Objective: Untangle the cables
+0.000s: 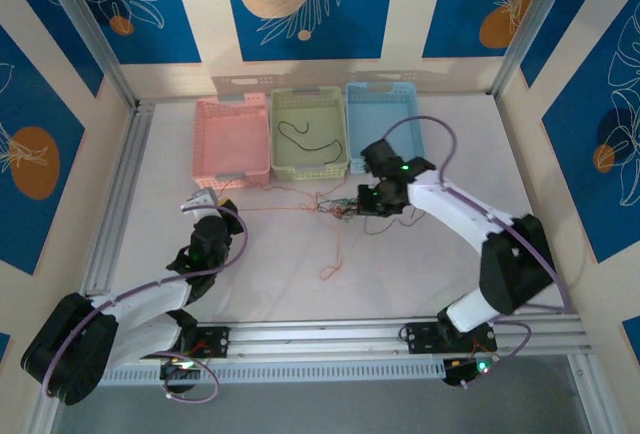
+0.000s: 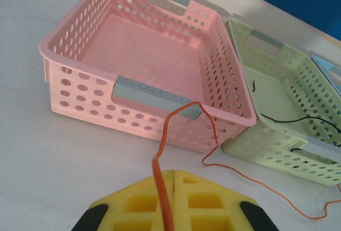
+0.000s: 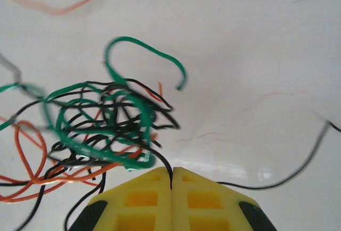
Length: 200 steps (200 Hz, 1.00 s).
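The cables form a small clump (image 1: 345, 206) of black, green and orange wire at the table's middle. In the right wrist view the clump (image 3: 101, 130) lies just left of my right gripper (image 3: 171, 173), whose yellow pads are shut on a black cable rising from it. From above, the right gripper (image 1: 366, 204) sits at the clump's right edge. My left gripper (image 1: 205, 202) is at the left, and its pads (image 2: 197, 194) are shut on an orange cable (image 2: 160, 156). That orange cable (image 1: 285, 204) runs across the table to the clump. Another black cable (image 1: 305, 139) lies in the green basket.
Three baskets stand in a row at the back: pink (image 1: 200, 144), green (image 1: 310, 169) and blue (image 1: 385, 114). The pink basket (image 2: 106, 103) is close in front of the left gripper. A loose orange loop (image 1: 330, 272) trails toward the near edge. Metal rails border the table.
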Each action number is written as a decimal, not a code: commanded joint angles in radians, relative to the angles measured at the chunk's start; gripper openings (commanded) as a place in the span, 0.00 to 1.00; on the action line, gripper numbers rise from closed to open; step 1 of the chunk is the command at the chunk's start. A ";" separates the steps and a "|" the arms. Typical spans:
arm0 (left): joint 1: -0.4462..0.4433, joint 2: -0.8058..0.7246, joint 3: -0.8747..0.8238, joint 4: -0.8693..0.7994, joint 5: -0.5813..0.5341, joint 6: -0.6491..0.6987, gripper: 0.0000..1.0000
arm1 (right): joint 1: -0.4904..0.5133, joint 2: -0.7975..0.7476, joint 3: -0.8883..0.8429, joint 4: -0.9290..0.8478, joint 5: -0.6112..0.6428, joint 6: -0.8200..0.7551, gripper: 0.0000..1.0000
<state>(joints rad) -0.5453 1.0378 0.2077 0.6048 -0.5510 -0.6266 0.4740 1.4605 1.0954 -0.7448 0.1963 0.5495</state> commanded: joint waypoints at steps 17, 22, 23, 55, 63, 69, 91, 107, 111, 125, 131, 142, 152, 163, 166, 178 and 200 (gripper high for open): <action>0.012 -0.019 0.013 -0.002 -0.026 0.002 0.00 | -0.186 -0.182 -0.128 0.022 0.043 0.100 0.00; 0.012 -0.021 0.011 -0.002 -0.028 0.001 0.00 | -0.215 -0.205 -0.142 0.028 0.031 0.104 0.00; 0.011 -0.021 0.011 -0.002 -0.029 0.001 0.00 | -0.221 -0.211 -0.145 0.029 0.029 0.105 0.00; 0.012 -0.039 -0.002 -0.002 -0.046 -0.008 0.00 | -0.384 -0.351 -0.216 0.047 0.019 0.159 0.00; 0.013 -0.047 -0.007 -0.002 -0.053 -0.011 0.00 | -0.434 -0.387 -0.235 0.052 0.017 0.170 0.00; 0.012 -0.053 -0.011 -0.002 -0.060 -0.014 0.00 | -0.467 -0.407 -0.253 0.058 0.011 0.178 0.00; 0.012 -0.082 -0.029 -0.006 -0.086 -0.028 0.00 | -0.620 -0.489 -0.299 0.077 -0.055 0.198 0.00; 0.012 -0.091 -0.035 -0.006 -0.097 -0.034 0.00 | -0.710 -0.527 -0.318 0.083 -0.083 0.211 0.00; 0.011 -0.093 -0.037 -0.005 -0.096 -0.034 0.00 | -0.735 -0.533 -0.323 0.086 -0.090 0.214 0.00; 0.012 -0.101 -0.041 -0.006 -0.107 -0.039 0.00 | -0.812 -0.551 -0.339 0.091 -0.127 0.230 0.00; 0.012 -0.108 -0.046 -0.005 -0.114 -0.042 0.00 | -0.843 -0.558 -0.346 0.093 -0.143 0.237 0.00; 0.012 -0.128 -0.059 -0.006 -0.131 -0.052 0.00 | -0.891 -0.577 -0.360 0.088 -0.126 0.265 0.00; 0.012 -0.146 -0.070 -0.012 -0.147 -0.062 0.00 | -0.924 -0.607 -0.380 0.096 -0.103 0.289 0.00; 0.012 -0.160 -0.075 -0.022 -0.160 -0.073 0.00 | -0.950 -0.644 -0.400 0.108 -0.099 0.304 0.00; 0.014 -0.161 -0.076 -0.022 -0.163 -0.073 0.00 | -0.956 -0.651 -0.404 0.112 -0.102 0.306 0.00; 0.014 -0.167 -0.080 -0.027 -0.175 -0.081 0.00 | -0.967 -0.661 -0.403 0.109 -0.097 0.312 0.00; 0.013 -0.174 -0.082 -0.035 -0.186 -0.089 0.00 | -0.975 -0.644 -0.397 0.131 -0.176 0.302 0.00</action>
<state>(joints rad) -0.5453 0.8791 0.1413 0.5838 -0.6746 -0.6907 -0.4915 0.8124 0.6960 -0.6559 0.0875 0.8291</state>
